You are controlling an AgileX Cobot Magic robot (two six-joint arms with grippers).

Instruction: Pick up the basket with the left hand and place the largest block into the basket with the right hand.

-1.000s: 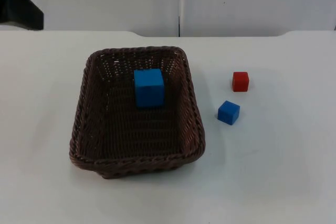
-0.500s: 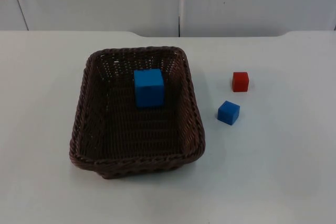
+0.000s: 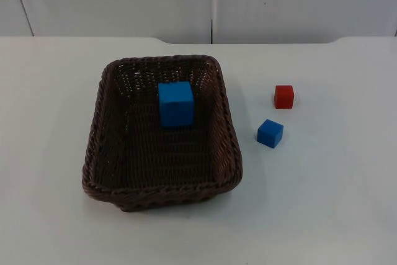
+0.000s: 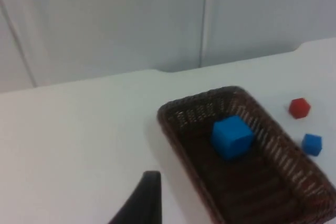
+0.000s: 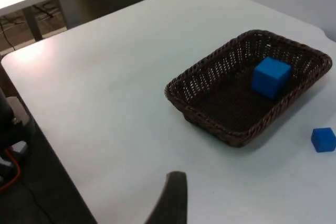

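- From the left wrist camera I see one black fingertip of my left hand (image 4: 142, 200) hanging above the bare white surface (image 4: 73, 140); I cannot tell whether that hand is spread or pressed together, and it holds nothing that I can see.
- Out ahead of the left hand, well apart from it, the brown wicker basket (image 4: 199, 107) sits flat on the surface, ungrasped.
- The largest block (image 4: 231, 136), bright blue, already lies inside the basket, toward the end nearer the grey partition wall (image 4: 105, 19).
- Beyond the basket from my left hand lie the small blue block (image 4: 312, 144) and, a little farther on, the small red block (image 4: 299, 107), both on the surface and apart from each other.
- From the right wrist camera one dark fingertip of my right hand (image 5: 170, 200) hangs over the surface too; again I cannot tell how its fingers stand, and it carries nothing visible.
- The basket lies well ahead of the right hand, with the small blue block to its right.
- In the top view the basket stands left of both small blocks, touching neither, the red one nearer the wall.
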